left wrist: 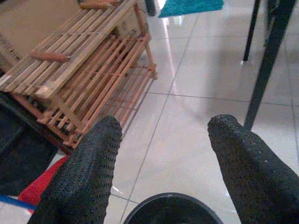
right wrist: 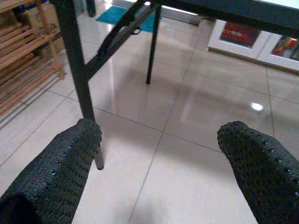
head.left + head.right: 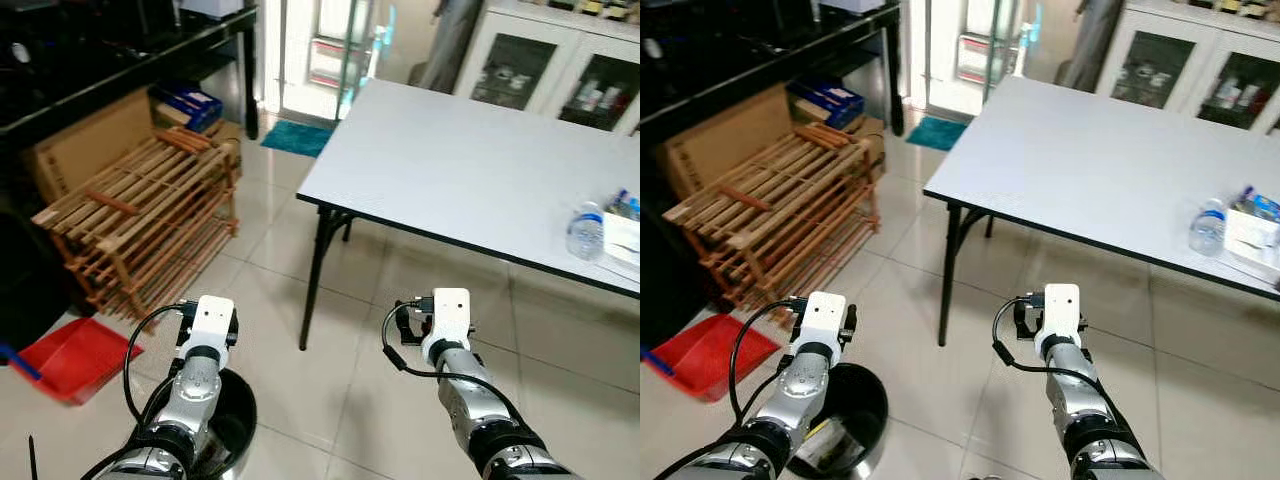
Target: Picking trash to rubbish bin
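A water bottle stood on the white surface (near its right edge); a black bin sat below the left arm.

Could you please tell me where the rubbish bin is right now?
The black rubbish bin stands on the tiled floor at the robot's lower left, under its left arm, beside the red dustpan.

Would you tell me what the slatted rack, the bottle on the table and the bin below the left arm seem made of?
Slatted rack: unpainted reddish-brown wood, grain-coloured slats. Bottle: clear plastic, probably; see-through body, blue cap. Bin: glossy black, likely plastic, though coated metal is possible.
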You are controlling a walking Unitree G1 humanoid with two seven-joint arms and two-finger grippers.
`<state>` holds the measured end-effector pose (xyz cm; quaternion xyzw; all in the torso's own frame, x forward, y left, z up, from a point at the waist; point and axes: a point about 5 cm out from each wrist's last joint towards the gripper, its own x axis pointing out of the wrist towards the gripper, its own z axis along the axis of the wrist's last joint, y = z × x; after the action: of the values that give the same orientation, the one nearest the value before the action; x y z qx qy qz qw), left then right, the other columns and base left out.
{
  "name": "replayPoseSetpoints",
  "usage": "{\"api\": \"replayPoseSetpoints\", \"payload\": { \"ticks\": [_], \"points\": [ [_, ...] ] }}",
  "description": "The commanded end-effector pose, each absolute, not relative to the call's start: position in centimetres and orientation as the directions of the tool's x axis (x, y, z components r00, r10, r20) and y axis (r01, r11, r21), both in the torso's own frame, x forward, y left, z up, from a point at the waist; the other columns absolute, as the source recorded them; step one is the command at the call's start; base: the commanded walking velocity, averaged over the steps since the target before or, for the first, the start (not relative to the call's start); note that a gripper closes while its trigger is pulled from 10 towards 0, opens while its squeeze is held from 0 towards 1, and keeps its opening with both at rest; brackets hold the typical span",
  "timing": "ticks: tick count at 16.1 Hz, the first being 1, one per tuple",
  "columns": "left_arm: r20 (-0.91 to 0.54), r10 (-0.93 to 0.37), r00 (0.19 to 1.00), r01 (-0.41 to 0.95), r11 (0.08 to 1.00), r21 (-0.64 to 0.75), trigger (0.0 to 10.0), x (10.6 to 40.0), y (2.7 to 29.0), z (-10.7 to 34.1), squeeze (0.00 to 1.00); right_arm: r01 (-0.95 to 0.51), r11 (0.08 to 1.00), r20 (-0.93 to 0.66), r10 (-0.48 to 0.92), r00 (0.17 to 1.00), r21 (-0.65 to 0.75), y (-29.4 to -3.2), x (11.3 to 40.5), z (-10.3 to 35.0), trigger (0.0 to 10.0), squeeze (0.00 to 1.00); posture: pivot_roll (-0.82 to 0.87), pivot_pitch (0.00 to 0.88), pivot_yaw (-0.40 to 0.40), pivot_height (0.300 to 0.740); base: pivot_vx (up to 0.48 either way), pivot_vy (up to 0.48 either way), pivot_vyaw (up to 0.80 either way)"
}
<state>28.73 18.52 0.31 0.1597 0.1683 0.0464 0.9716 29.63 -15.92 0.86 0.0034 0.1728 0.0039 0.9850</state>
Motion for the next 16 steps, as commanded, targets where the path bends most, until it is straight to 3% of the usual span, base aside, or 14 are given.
{"api": "replayPoseSetpoints", "payload": {
  "ticks": [1, 4, 16],
  "points": [
    [-0.310, 0.136, 0.941, -0.024, 0.941, 0.338, 10.0, 28.73, 18.29, 0.29, 0.00, -0.001, 1.000, -0.336, 0.003, 0.942, 0.008, -16.16, 29.78, 1.00, 10.0, 0.00, 0.00, 0.032, -0.086, 0.740, 0.000, -0.277, 0.00],
    [-0.313, 0.136, 0.940, -0.023, 0.940, 0.341, 10.0, 28.71, 18.26, 0.24, 0.00, -0.003, 1.000, -0.341, 0.010, 0.940, 0.022, -16.02, 29.76, 0.94, 10.0, 0.00, 0.00, 0.033, -0.086, 0.740, 0.000, -0.325, -0.53],
    [-0.320, 0.131, 0.938, -0.016, 0.940, 0.339, 10.0, 28.59, 18.11, 0.08, 0.00, -0.015, 1.000, -0.340, 0.017, 0.940, 0.007, -15.98, 29.67, 0.87, 10.0, 0.00, 0.00, 0.026, -0.088, 0.740, 0.000, -0.385, 0.00]
  ]
}}
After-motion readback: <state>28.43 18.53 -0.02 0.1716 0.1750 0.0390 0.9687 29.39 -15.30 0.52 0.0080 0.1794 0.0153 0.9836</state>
